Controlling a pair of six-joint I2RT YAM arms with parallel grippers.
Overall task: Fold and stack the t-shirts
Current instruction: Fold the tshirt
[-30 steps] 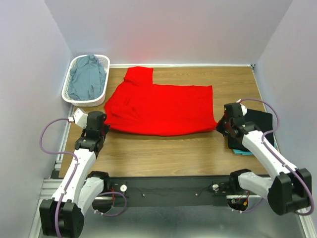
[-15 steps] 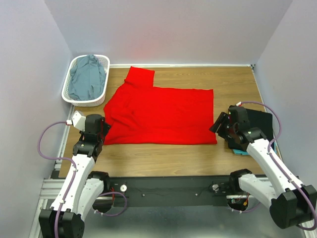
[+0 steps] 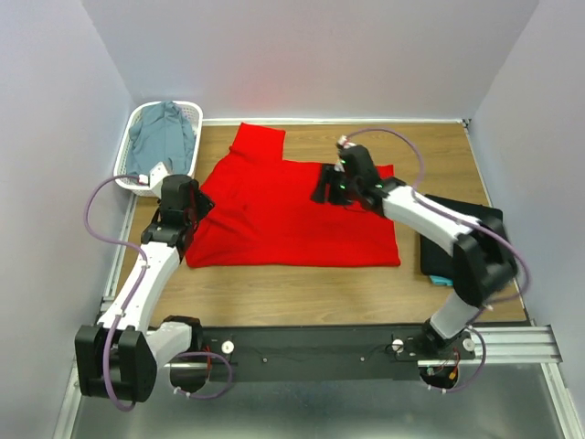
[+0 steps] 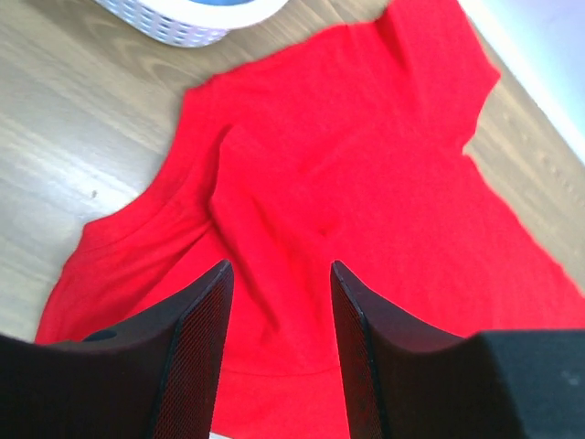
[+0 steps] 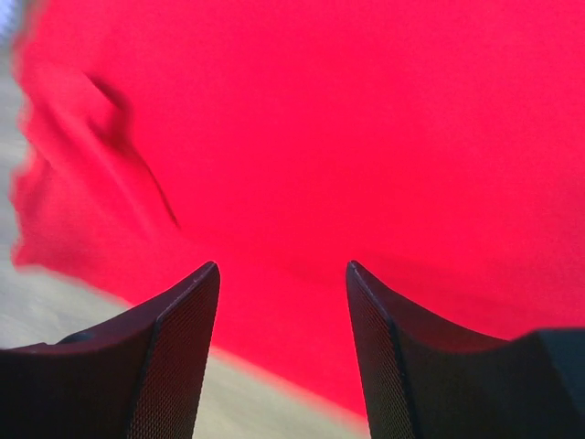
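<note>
Top external view: you see the red t-shirt (image 3: 292, 215) spread flat across the middle of the surface (image 3: 302, 293), with one sleeve pointing toward the far edge.
Left hand (image 3: 194, 208): released, with its fingers apart and nothing between them; it sits over the shirt's left edge.
Right hand (image 3: 325, 187): released as well, with open fingers over the far right part of the red cloth, gripping nothing.
Left wrist view: your two dark fingers (image 4: 196, 338) frame wrinkled red fabric, and the basket rim shows at the top.
Right wrist view: red cloth fills almost the whole picture between the spread fingers (image 5: 174, 347).
Black t-shirt (image 3: 466, 229): folded at the right edge of the surface, lying on a teal t-shirt (image 3: 443, 280) whose near corner peeks out.
Grey-blue t-shirt (image 3: 163, 142): heaped inside the white basket (image 3: 157, 187) at the far left corner.
</note>
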